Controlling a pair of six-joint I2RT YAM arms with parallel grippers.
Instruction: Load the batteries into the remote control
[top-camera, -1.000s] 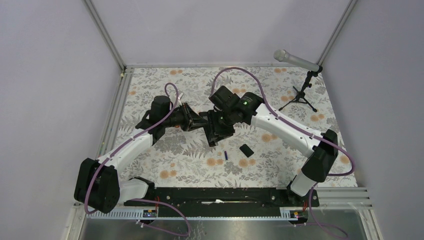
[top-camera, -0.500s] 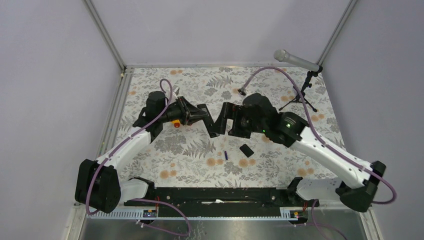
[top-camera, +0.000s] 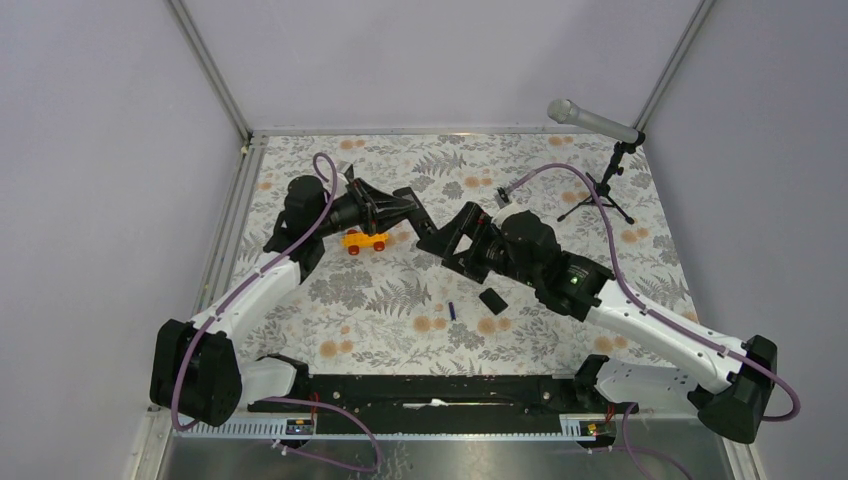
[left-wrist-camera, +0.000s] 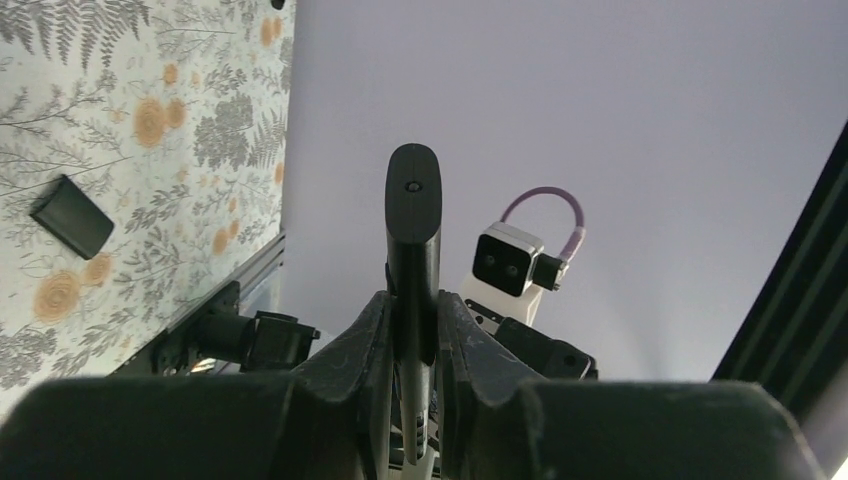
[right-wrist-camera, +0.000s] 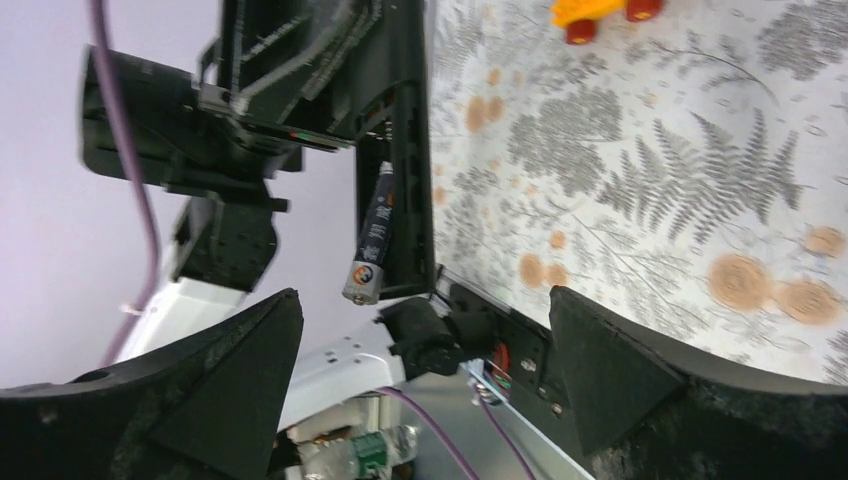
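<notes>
My left tool (left-wrist-camera: 413, 315) is clenched on the remote control (left-wrist-camera: 413, 215). It holds the remote up in the air, off the surface (top-camera: 380, 330). The remote sticks out past the tool like a long flat stick. In the top view it points to about 4 o'clock, right at my right tool (right-wrist-camera: 424, 305).

My right tool is spread wide and has nothing in it. It hangs just beside the far end of the remote. Its own camera shows a dark battery (right-wrist-camera: 372, 240) lying in the remote's slot, the same long way as the remote. The battery's shiny end pokes out a bit, so I think it is not pushed all the way in. I cannot tell for sure.

The blue battery (top-camera: 451, 310) lies on the surface. From my right tool it is at 6 o'clock, toward my bases. Its long way runs about 12 to 6. My right arm is nearer and my left arm is busy, so I think the right one should fetch it.

The black cover (top-camera: 491, 299) lies near the blue battery, at its 2 o'clock, not touching it. The 9 o'clock side is bare, so there is room to come down. The orange toy car (top-camera: 365, 240) is well apart, under my left arm.
</notes>
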